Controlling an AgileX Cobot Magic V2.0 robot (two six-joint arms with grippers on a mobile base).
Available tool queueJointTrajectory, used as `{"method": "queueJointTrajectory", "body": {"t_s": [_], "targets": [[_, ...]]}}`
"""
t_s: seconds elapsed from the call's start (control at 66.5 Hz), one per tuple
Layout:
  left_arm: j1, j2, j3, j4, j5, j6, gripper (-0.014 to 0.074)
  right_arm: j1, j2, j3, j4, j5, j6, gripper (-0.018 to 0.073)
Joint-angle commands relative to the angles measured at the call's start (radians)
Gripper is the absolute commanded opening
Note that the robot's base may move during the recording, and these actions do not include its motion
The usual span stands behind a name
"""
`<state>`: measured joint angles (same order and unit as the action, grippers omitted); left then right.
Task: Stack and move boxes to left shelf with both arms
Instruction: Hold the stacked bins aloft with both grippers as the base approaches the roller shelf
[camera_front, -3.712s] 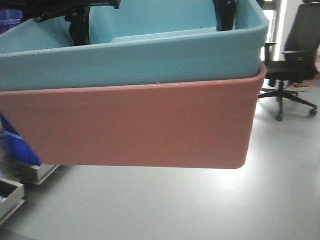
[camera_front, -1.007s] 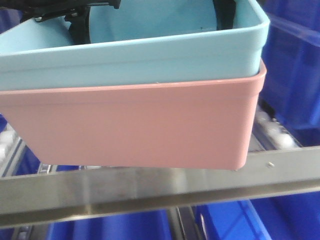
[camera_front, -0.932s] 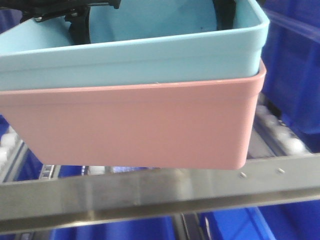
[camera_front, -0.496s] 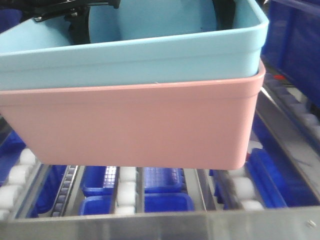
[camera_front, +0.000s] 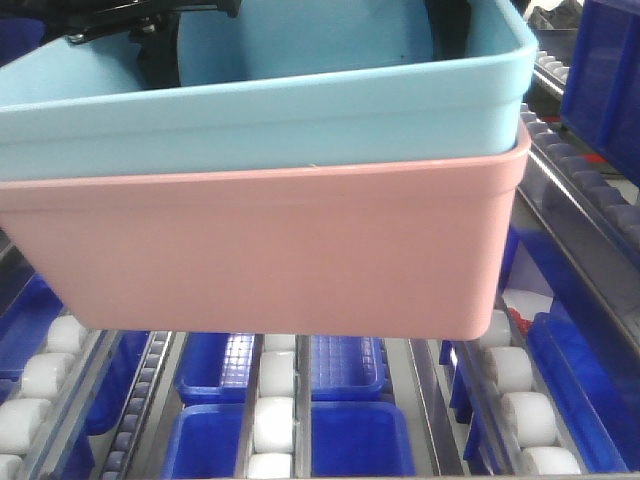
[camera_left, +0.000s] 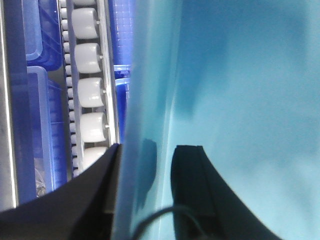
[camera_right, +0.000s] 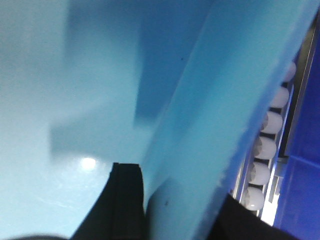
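— Where were the boxes?

— The blue box (camera_front: 260, 110) sat nested inside the pink box (camera_front: 270, 250), with its rim showing above the pink one. The pair was over the shelf (camera_front: 432, 395), above its lanes of white rollers (camera_front: 272, 422). I couldn't tell whether the pink bottom touched a roller.

— And the left claw?

— The left claw (camera_left: 152, 150) was clenched on the blue box's left-hand wall. One black finger was outside, one inside, and the wall was pinched between them. A lane of rollers ran just beside that wall.

— The right one?

— Much the same. The right claw (camera_right: 175, 190) grasped the blue box's right-hand wall, with a finger on each side of it. More rollers showed just past the rim there.

— Anything else around?

— Dark blue bins (camera_front: 350, 440) lay underneath the rollers, visible through the gaps between the metal rails. Another stood on the shelf at the upper right of the front view.
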<state>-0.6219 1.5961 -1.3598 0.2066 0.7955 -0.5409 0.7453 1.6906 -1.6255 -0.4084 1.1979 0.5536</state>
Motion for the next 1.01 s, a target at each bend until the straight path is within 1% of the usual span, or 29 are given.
{"method": "queueJointTrajectory", "body": {"t_s": [0.0,0.992], "targets": [[-0.057,-0.059,-0.056,-0.11,-0.223,0.044,-0.001,0.025,-0.038,-0.046,0.071,-0.276,-0.028,0.0055],[-0.057,-0.059,-0.056,-0.11,-0.23,0.044,-0.001,0.025,-0.038,-0.046,0.071,-0.277,-0.028,0.0055]]}}
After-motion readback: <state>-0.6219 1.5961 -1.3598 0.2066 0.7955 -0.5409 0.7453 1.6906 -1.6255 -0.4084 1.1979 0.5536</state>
